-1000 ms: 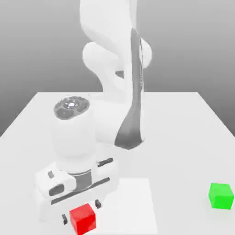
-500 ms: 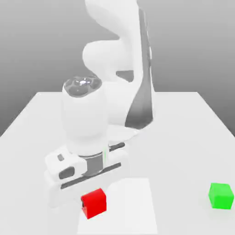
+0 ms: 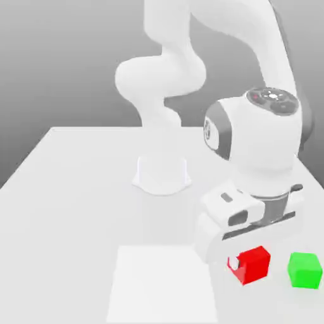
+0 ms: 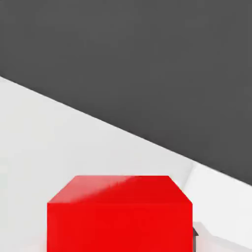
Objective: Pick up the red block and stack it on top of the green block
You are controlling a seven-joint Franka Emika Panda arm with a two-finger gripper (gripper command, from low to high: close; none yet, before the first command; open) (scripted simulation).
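exterior view, red block (image 3: 254, 265): held in gripper (image 3: 249, 266), to the left of green block (image 3: 305, 271); plain matte cube, turned slightly, no clear long axis
exterior view, green block: matte cube, upright on pale smooth table (image 3: 69, 253)
hand view, red block: flat faces, straight edges, one face catching a paler sheen
hand view, gripper: closed on red block
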